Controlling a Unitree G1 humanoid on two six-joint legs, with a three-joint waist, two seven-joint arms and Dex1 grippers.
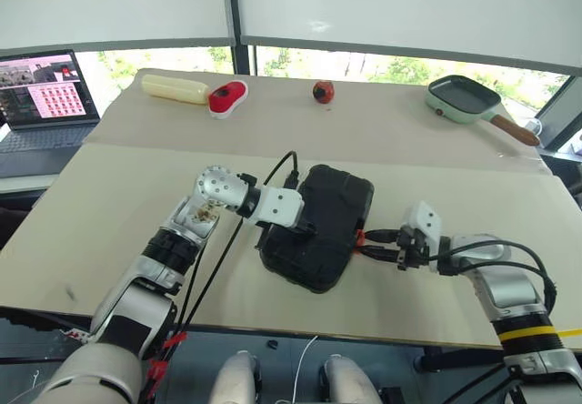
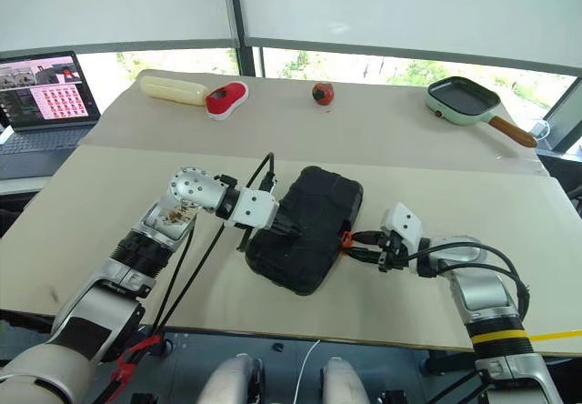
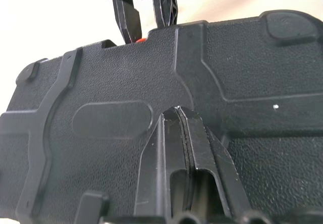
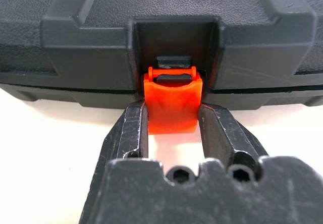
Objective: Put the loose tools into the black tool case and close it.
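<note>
the black tool case point(image 1: 320, 227) lies shut mid-counter point(image 1: 127, 195), stiff and ribbed. right end effector point(image 4: 171, 128) pinches the small orange latch point(image 4: 171, 103) at three o'clock; left end effector point(image 3: 184, 133), fingers together, presses the lid.

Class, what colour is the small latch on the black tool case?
Orange; the latch on the tool case shows best in the right wrist view.

The black tool case point(image 1: 318, 227) lies shut on the table, its orange latch point(image 4: 172, 105) unfastened.
</note>
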